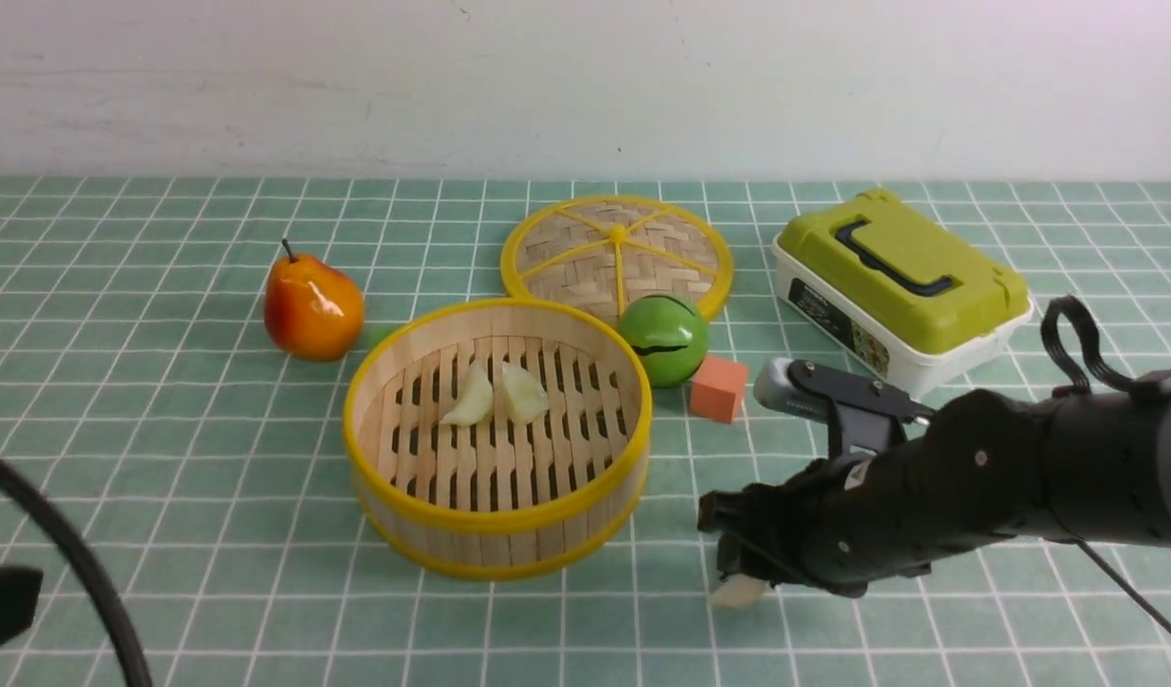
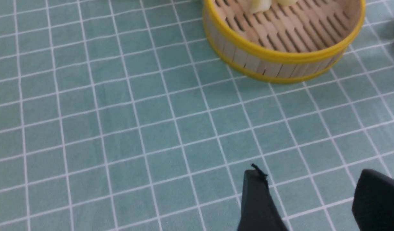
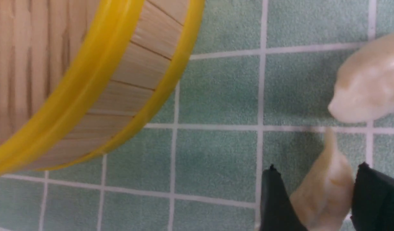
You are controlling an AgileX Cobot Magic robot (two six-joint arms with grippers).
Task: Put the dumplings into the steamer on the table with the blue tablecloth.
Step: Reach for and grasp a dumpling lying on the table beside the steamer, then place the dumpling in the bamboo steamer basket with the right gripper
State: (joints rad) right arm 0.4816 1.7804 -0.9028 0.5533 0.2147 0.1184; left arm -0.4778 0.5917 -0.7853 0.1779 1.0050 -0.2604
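The bamboo steamer (image 1: pixel 497 520) stands at the middle of the blue tablecloth (image 1: pixel 165 429). Two dumplings (image 1: pixel 470 399) lie side by side on its slatted floor, close enough that I cannot tell whether they touch.

Right of the basket and nearer the robot, the right gripper (image 3: pixel 318 166) is down at the cloth, its jaws narrowed onto a third dumpling (image 3: pixel 325 195). In the right wrist view both black fingers (image 3: pixel 275 205) meet its sides. From the front only a pale end of it shows beneath the gripper. A fourth dumpling (image 3: pixel 367 83) lies loose on the cloth just beside the held one, apart from the steamer's wall.

The left gripper (image 2: pixel 312 171) hangs over bare cloth to the near left of the steamer, with its jaws wide and nothing between them.

Behind the steamer the woven lid (image 1: pixel 616 253) lies flat. A green ball (image 1: pixel 663 336) with a dark slit sits just right of the steamer's far rim, and an orange-red block (image 1: pixel 719 386) sits beside the ball. A pear (image 1: pixel 313 305) stands to the far left of the basket. A white box with a green lid (image 1: pixel 900 286) sits far right.
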